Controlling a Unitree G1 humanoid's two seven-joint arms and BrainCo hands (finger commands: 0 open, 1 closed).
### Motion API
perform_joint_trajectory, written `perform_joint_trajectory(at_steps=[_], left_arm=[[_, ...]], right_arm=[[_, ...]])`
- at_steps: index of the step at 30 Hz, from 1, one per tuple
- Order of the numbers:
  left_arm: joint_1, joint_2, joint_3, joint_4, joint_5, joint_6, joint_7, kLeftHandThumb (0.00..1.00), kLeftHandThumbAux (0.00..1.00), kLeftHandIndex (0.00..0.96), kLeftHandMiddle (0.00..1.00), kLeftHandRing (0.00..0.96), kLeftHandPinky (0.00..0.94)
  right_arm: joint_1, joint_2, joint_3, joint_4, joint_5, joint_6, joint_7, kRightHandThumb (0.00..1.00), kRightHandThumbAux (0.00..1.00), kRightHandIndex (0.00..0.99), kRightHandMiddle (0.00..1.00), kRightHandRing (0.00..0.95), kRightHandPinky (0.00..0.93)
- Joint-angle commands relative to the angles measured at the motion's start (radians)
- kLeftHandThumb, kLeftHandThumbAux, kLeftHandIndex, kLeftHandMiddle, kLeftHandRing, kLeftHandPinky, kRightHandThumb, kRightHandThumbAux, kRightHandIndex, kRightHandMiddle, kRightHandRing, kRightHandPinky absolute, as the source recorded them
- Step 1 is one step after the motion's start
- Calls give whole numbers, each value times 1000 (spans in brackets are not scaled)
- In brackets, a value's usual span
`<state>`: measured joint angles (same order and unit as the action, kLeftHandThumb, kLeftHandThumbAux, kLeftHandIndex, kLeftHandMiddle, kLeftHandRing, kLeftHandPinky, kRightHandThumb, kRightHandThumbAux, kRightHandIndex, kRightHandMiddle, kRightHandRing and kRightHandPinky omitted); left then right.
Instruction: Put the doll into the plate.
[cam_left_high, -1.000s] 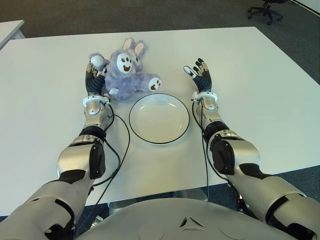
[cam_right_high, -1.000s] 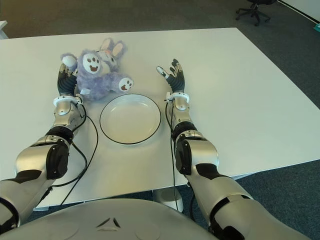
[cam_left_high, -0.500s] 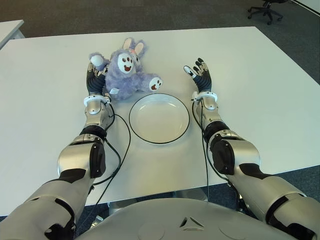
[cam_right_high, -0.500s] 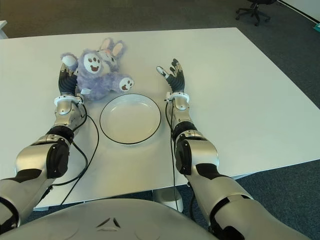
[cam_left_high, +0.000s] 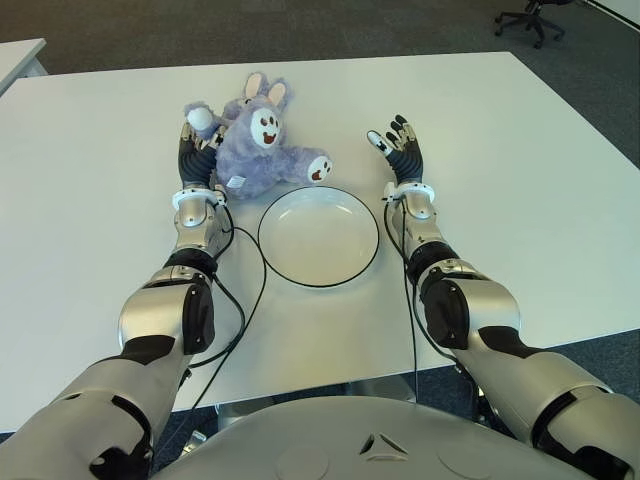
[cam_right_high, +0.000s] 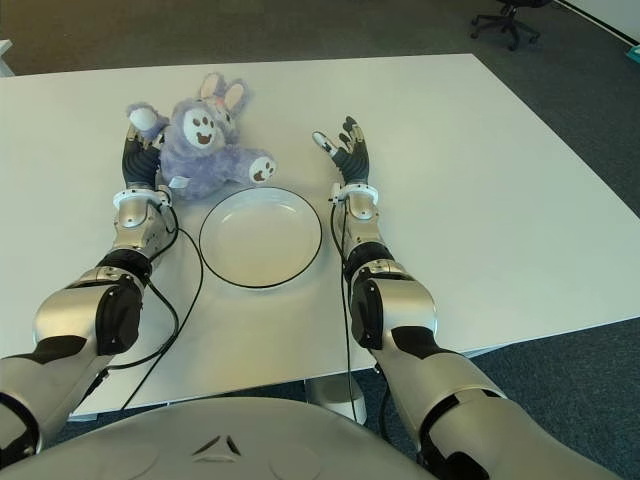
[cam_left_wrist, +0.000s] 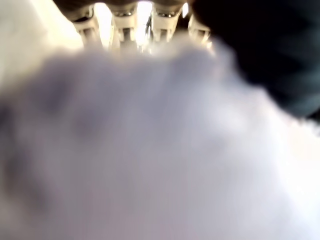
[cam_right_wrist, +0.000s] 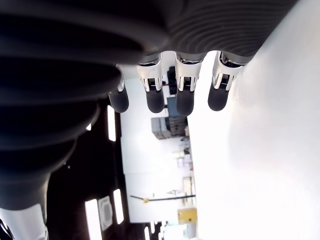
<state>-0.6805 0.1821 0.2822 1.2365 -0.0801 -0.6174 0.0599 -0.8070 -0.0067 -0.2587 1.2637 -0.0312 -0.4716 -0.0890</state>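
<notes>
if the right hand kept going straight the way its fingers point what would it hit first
Probably nothing: the right hand points away from the robot across bare white table, to the right of the plush bunny doll and beyond the plate. Depth is hard to judge.

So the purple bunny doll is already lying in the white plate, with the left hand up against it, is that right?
Not quite. The purple bunny doll lies on the table, just beyond the white plate, which holds nothing. The left eye view shows this. The left hand is indeed up against it.
</notes>
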Motion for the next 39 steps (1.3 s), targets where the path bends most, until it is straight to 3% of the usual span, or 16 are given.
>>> perform_joint_trajectory(at_steps=[1, 39], left_arm=[[25, -9, -29, 23, 30, -8, -11, 298, 600, 24, 43, 20, 0], [-18, -20, -40, 11, 30, 8, -1, 355, 615, 36, 56, 49, 69]], right_arm=[[132, 30, -7, 85, 9, 82, 0, 25, 664, 51, 77, 73, 73], [136, 29, -7, 84, 9, 79, 5, 24, 657, 60, 78, 73, 72]])
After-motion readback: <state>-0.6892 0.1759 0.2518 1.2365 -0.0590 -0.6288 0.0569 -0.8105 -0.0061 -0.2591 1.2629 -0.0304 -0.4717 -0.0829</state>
